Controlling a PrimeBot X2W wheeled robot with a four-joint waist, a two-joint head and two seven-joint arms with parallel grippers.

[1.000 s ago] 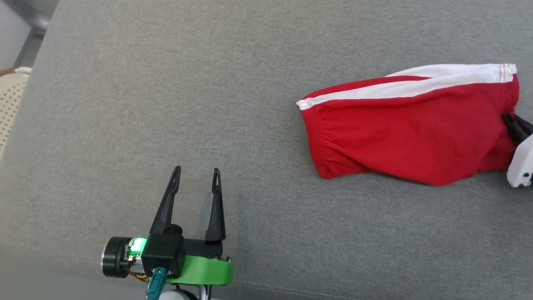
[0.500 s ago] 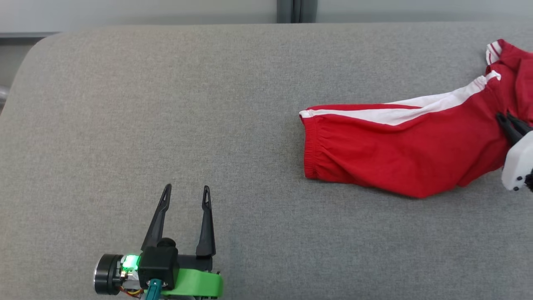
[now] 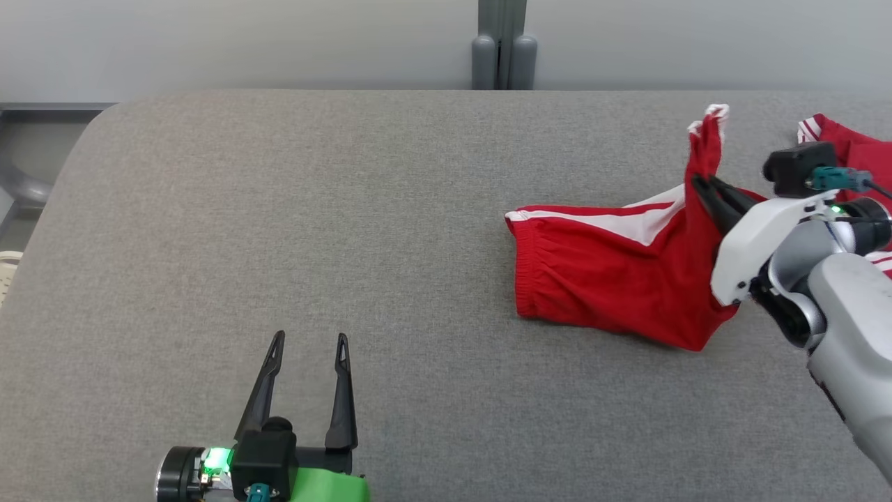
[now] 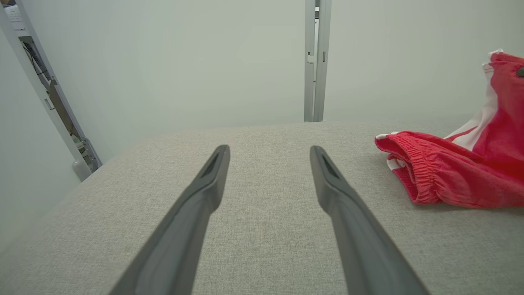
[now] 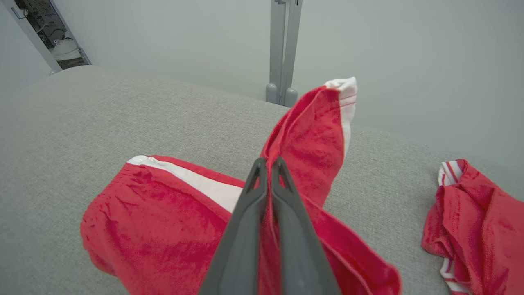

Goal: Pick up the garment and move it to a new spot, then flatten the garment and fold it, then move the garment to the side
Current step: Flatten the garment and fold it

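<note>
The left gripper (image 3: 310,337) is positioned at the lower left, over the grey upholstered surface (image 3: 418,209). Its two dark tapered fingers are spread wide with nothing between them, and it is well apart from the cloth. The surface is a coarse woven fabric with a rounded far corner. It is judged to offer some drag to anything pulled across it.

The garment (image 3: 613,279), a pair of red shorts, lies on the right half of the surface. A gathered elastic waistband (image 3: 533,279) faces left, and a white stripe (image 3: 613,222) runs along the upper side. The material appears soft and limp, with shallow creases. Its right part is drawn up into a narrow peak tipped with a white stitched hem (image 3: 711,115).

The right gripper (image 3: 700,185) is closed tight on that peak, just below the hem. In the right wrist view the fingers (image 5: 241,229) are pressed together with red cloth pinched between them. The step in hand is judged to be a fold. The pinch should be kept firm, and the raised end should be laid over onto the rest of the garment before the fingers are opened, so that the cloth is not dragged and bunched. A single-point hold is likely to let the raised end twist, so slow travel is advised.

Further right, a second heap of red cloth (image 3: 850,139) with white trim rests on the surface. Whether it joins the garment cannot be told.
</note>
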